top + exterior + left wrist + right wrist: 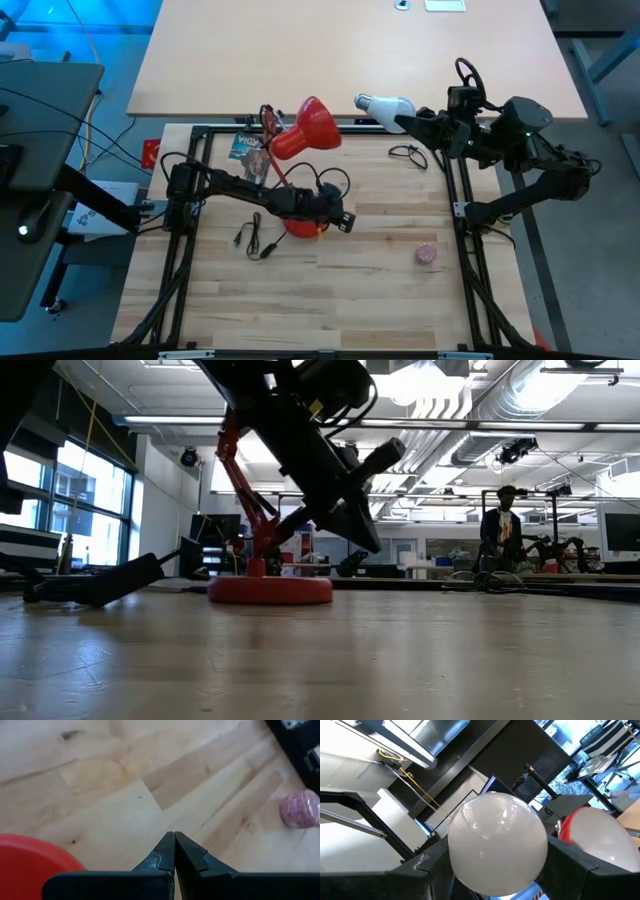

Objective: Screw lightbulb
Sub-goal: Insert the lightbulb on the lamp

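Note:
The white lightbulb (383, 103) is held in the air by my right gripper (412, 119) at the table's far right, just right of the red lamp's shade (312, 128). The bulb's round glass end fills the right wrist view (496, 845), with the shade (600, 837) beyond it. The lamp's round red base (303, 227) stands flat on the table. My left gripper (346, 221) is shut and empty just right of that base (30, 865), a little above the table (368, 540). My right gripper pinches the lightbulb between its two fingers (422, 865), one on each side of its round glass globe (470, 880). The fingers come level from the table's right. The bulb lies level, metal screw end toward the shade, lifted clear of the table.
A small pink ball (428, 254) lies on the table's right part and also shows in the left wrist view (300, 809). A black cable with a plug (255, 240) lies left of the lamp base. A thin dark loop (408, 152) lies near the right arm. A person (497, 530) stands far behind.

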You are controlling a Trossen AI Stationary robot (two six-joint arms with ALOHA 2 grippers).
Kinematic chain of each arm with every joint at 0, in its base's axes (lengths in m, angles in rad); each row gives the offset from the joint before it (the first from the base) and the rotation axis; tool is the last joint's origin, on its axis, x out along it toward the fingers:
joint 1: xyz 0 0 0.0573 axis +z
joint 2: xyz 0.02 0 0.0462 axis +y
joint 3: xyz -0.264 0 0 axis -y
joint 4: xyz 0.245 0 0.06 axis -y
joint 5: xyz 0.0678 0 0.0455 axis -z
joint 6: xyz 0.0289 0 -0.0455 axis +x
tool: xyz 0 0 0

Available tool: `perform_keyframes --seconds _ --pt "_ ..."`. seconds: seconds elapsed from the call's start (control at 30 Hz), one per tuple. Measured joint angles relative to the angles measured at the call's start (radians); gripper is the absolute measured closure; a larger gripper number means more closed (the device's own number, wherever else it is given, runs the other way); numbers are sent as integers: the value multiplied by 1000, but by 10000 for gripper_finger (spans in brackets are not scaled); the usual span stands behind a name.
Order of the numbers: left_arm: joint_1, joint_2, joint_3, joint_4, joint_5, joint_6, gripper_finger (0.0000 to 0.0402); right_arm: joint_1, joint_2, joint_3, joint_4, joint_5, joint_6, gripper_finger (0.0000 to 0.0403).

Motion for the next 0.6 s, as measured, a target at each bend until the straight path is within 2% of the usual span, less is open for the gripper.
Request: perform_keyframes --seconds 0.4,0.6 --pt "-20 -20 0 -119 7 8 401 0 0 0 0 0 0 168" --pt "-50 -21 0 -154 57 10 401 0 0 0 0 0 0 168"
